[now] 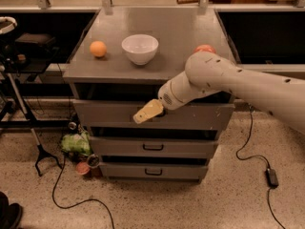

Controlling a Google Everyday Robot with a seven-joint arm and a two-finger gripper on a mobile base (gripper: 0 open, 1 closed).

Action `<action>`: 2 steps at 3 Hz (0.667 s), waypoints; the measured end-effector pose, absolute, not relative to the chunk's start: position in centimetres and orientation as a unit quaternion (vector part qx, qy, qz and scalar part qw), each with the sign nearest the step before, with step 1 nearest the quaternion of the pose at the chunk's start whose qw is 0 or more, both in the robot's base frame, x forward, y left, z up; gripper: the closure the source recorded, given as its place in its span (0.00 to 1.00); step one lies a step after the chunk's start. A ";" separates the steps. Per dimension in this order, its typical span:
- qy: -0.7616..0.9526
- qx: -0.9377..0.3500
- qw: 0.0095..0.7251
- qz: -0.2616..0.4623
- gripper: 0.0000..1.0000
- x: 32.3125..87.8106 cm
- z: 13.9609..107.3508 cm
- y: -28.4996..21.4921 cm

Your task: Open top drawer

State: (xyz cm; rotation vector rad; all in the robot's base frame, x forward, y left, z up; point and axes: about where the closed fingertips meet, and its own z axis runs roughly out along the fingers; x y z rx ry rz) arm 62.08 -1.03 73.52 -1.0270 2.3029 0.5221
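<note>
The top drawer (105, 116) is the widest, tallest grey front of the three in the metal cabinet. A dark gap shows above its front panel. My gripper (145, 113), tan-coloured at the end of the white arm, sits against the middle of that front, where it covers the handle. The arm reaches in from the right across the drawer's right half.
On the cabinet top (167, 27) lie an orange (98, 48), a white bowl (139, 48) and a red fruit (204, 48) partly behind the arm. Two narrower drawers (152, 147) (152, 171) sit below. A green bag (75, 142), a black stand (28, 128) and floor cables (271, 175) surround it.
</note>
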 end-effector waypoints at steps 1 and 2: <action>0.853 -0.403 0.260 0.203 0.00 62.7 72.7 0.0; 0.857 -0.410 0.221 0.221 0.00 63.0 71.4 0.8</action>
